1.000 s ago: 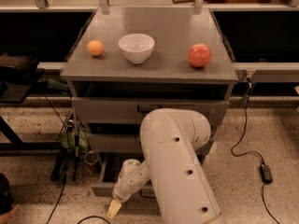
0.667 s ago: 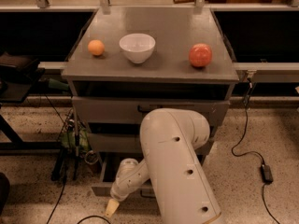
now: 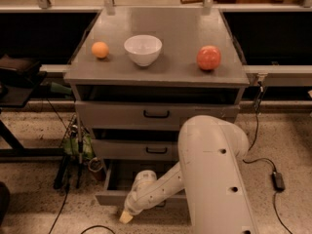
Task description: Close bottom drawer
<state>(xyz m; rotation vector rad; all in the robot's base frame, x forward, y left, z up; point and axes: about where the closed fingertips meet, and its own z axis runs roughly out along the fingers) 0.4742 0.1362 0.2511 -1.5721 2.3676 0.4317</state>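
The bottom drawer (image 3: pixel 110 198) of the grey cabinet (image 3: pixel 156 74) is pulled out. Its flat grey front panel stands forward of the two drawers above, and its dark inside shows on the left. My gripper (image 3: pixel 126 217) hangs low, in front of the front panel and just below it, left of its middle. My white arm (image 3: pixel 214 169) reaches down from the lower right and hides the right part of the drawer.
The middle drawer (image 3: pixel 156 150) and the top drawer (image 3: pixel 156 114) have black handles. On the cabinet top are an orange (image 3: pixel 100 49), a white bowl (image 3: pixel 143 49) and a red apple (image 3: pixel 208 57). Cables and a power brick (image 3: pixel 278 180) lie on the floor. Green gear (image 3: pixel 73 145) stands left of the cabinet.
My gripper and wrist have shifted slightly to the right in front of the bottom drawer. The drawer stands as open as before.
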